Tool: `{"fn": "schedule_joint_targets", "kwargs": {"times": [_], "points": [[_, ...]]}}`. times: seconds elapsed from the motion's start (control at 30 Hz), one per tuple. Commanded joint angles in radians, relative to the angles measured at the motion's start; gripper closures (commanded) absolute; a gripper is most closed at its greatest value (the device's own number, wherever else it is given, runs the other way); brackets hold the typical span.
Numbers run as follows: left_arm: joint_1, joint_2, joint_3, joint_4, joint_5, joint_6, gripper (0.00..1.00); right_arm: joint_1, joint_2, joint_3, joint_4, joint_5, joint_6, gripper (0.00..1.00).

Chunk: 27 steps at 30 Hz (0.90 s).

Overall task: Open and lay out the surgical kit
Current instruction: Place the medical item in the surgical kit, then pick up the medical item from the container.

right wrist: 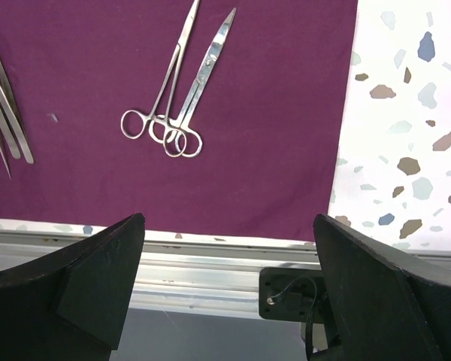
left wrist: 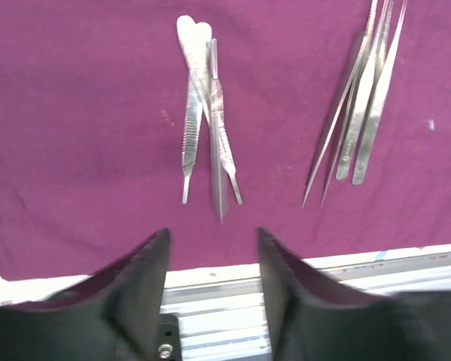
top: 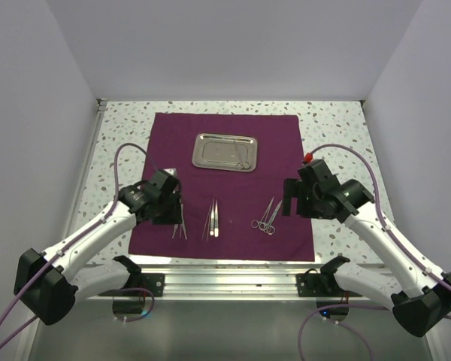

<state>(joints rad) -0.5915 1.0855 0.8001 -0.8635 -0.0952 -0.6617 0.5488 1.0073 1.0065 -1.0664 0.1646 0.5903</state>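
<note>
The maroon cloth wrap [top: 237, 188] lies spread flat on the table. The steel tray [top: 225, 151] sits on its far half. Near its front edge lie several thin flat handles [top: 179, 228], tweezers [top: 212, 218], and scissors with forceps [top: 266, 216]. My left gripper [top: 174, 209] is open and empty just above the handles [left wrist: 203, 105], one of which looks blurred; the tweezers [left wrist: 361, 105] lie to their right. My right gripper [top: 292, 197] is open wide and empty, just right of the scissors and forceps [right wrist: 177, 90].
The speckled table top [top: 338, 128] shows around the cloth. An aluminium rail [top: 225, 280] runs along the near edge, also in the right wrist view [right wrist: 210, 263]. White walls close in the back and sides. Purple cables loop from both arms.
</note>
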Motion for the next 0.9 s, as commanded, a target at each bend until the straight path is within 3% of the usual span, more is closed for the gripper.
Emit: {"fn": "schedule_joint_targets", "kwargs": {"times": [0.0, 0.2, 0.4, 0.6, 0.87], "points": [[-0.004, -0.007, 0.046, -0.037, -0.04, -0.013, 0.44, -0.001, -0.027, 0.0, 0.002, -0.004, -0.009, 0.02], [-0.004, 0.174, 0.249, 0.0, -0.084, 0.069, 0.39, -0.001, -0.012, 0.017, 0.014, 0.009, -0.001, 0.02], [-0.005, 0.329, 0.41, 0.049, -0.075, 0.091, 0.41, -0.001, 0.131, 0.154, 0.101, 0.001, -0.017, 0.03], [0.001, 0.366, 0.447, 0.041, -0.067, 0.137, 0.43, -0.001, 0.448, 0.414, 0.201, -0.031, -0.05, 0.07], [0.007, 0.289, 0.404, 0.06, 0.021, 0.132, 0.44, 0.002, 0.936, 0.883, 0.214, 0.015, -0.125, 0.13]]}}
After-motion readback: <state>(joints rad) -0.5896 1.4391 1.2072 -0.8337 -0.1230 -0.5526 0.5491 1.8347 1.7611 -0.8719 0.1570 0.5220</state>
